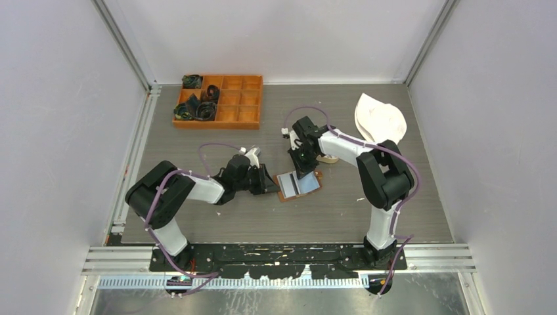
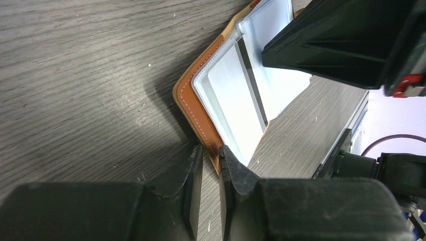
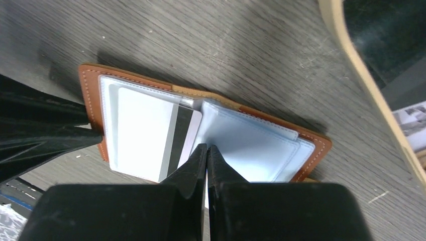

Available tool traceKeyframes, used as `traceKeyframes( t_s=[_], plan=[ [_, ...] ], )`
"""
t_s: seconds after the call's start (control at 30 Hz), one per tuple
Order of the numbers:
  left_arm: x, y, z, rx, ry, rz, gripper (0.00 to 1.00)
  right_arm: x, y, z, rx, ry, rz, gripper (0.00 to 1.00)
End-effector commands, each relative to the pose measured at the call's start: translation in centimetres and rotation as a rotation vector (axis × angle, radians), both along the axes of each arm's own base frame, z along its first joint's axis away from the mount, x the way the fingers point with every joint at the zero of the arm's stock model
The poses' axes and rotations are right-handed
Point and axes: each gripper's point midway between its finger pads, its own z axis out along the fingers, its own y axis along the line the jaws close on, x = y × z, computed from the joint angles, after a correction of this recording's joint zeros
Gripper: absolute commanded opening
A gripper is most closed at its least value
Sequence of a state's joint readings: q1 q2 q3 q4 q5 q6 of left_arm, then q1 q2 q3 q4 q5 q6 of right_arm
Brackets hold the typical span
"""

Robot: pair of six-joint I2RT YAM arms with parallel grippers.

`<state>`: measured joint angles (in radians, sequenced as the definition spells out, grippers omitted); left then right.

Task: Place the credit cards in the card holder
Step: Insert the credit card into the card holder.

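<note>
The card holder (image 1: 300,185) lies open on the table, brown leather with clear inner pockets (image 3: 261,145). A white credit card (image 3: 143,133) with a dark stripe sits in its left pocket and also shows in the left wrist view as a pale card (image 2: 236,95). My left gripper (image 2: 212,153) is slightly open at the holder's leather edge (image 2: 193,108), coming in from the left (image 1: 272,186). My right gripper (image 3: 206,147) is shut with nothing between its fingers. Its tips rest at the fold, against the card's striped end (image 1: 305,172).
An orange compartment box (image 1: 219,100) with black items stands at the back left. A tan oval tray (image 3: 351,65) (image 1: 328,158) lies just behind the right gripper, with something dark and flat in it. A white cloth-like thing (image 1: 379,118) lies at the back right.
</note>
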<state>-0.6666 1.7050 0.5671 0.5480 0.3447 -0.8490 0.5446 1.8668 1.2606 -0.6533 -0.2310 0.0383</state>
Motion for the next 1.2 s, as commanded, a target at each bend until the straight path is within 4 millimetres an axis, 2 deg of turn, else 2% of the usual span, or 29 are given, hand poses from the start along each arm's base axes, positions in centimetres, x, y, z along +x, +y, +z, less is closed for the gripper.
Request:
traceKeyframes(
  t_s=[0.0, 0.27, 0.47, 0.57, 0.77, 0.87, 1.03, 1.07, 1.1, 1.13, 1.17],
  plan=[
    [0.6, -0.7, 0.9, -0.017, -0.028, -0.026, 0.19, 0.5, 1.1, 0.2, 0.004, -0.016, 0.024, 0.07],
    [0.5, -1.0, 1.0, -0.033, -0.025, -0.039, 0.13, -1.2, 3.3, 0.1, 0.088, 0.063, 0.057, 0.07],
    [0.5, -0.8, 1.0, -0.032, -0.03, -0.031, 0.13, -1.1, 3.4, 0.7, 0.099, 0.049, 0.066, 0.08],
    [0.4, -0.4, 1.3, -0.03, -0.042, -0.017, 0.15, -0.4, 2.9, 1.9, 0.083, -0.009, 0.083, 0.08],
    [0.0, 1.3, 3.1, -0.04, -0.107, 0.009, 0.19, 0.0, 1.9, 7.0, 0.14, -0.158, 0.167, 0.09],
    [0.1, 2.1, 5.5, -0.032, -0.184, 0.011, 0.21, 0.4, 1.0, 9.9, 0.175, -0.245, 0.189, 0.1],
    [0.4, 3.8, 9.9, 0.005, -0.316, 0.027, 0.26, 2.8, -2.7, 15.8, 0.214, -0.458, 0.096, 0.13],
    [0.6, 4.2, 11.1, 0.004, -0.35, 0.039, 0.3, 3.5, -3.8, 17.2, 0.202, -0.52, 0.06, 0.17],
    [0.7, 4.6, 12.2, 0.001, -0.379, 0.051, 0.34, 4.2, -4.9, 18.4, 0.18, -0.584, 0.023, 0.28],
    [0.8, 4.9, 13.4, -0.005, -0.411, 0.06, 0.4, 4.9, -6.0, 19.6, 0.148, -0.652, -0.019, 0.46],
    [0.9, 5.3, 14.5, -0.011, -0.44, 0.068, 0.48, 5.5, -6.8, 20.5, 0.124, -0.709, -0.049, 0.7]
  ],
)
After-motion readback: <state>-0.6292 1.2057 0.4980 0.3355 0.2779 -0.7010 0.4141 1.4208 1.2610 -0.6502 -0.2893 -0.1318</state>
